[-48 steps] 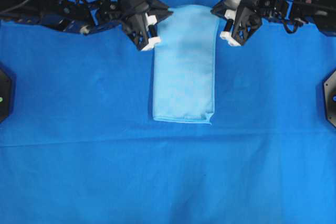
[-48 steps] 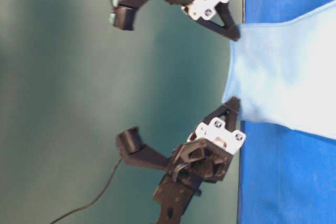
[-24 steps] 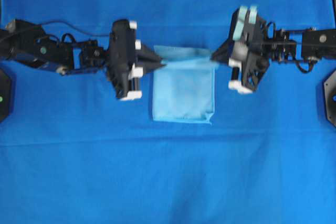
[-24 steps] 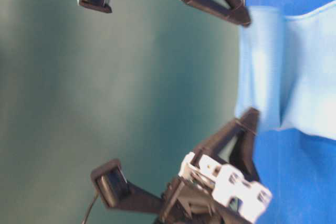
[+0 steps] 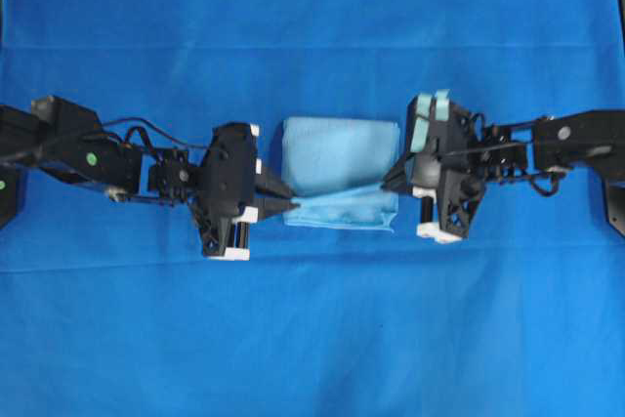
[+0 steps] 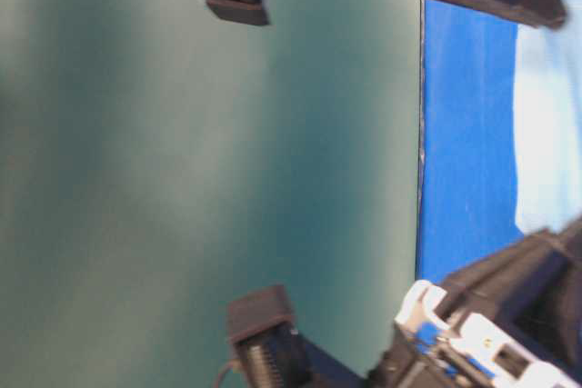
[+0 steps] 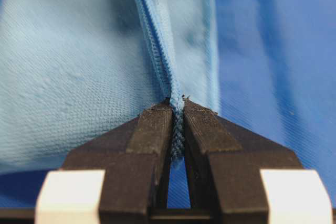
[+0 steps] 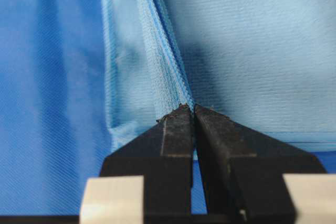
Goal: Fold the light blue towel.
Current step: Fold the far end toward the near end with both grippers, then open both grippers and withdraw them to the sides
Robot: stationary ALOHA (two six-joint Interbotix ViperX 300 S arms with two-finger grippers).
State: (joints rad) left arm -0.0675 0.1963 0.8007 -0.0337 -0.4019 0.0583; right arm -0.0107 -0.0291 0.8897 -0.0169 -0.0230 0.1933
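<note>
The light blue towel (image 5: 338, 155) lies folded at the middle of the table, a compact pale rectangle. My left gripper (image 5: 290, 204) is shut on its stitched hem at the near left corner; the hem (image 7: 176, 124) shows pinched between the black pads. My right gripper (image 5: 387, 183) is shut on the towel's edge (image 8: 178, 90) at the near right corner. The held edge is drawn over the folded towel toward its near side. In the table-level view the towel (image 6: 548, 124) is a pale strip at the right edge.
A darker royal-blue sheet (image 5: 312, 339) covers the whole table. Black fixtures sit at the table's left edge (image 5: 8, 192) and right edge (image 5: 615, 207). Both arms reach in low from the sides.
Both grippers carried the towel's far edge toward the near side, folding the long strip over itself. The towel is now about half as long. Both grippers stayed shut.
</note>
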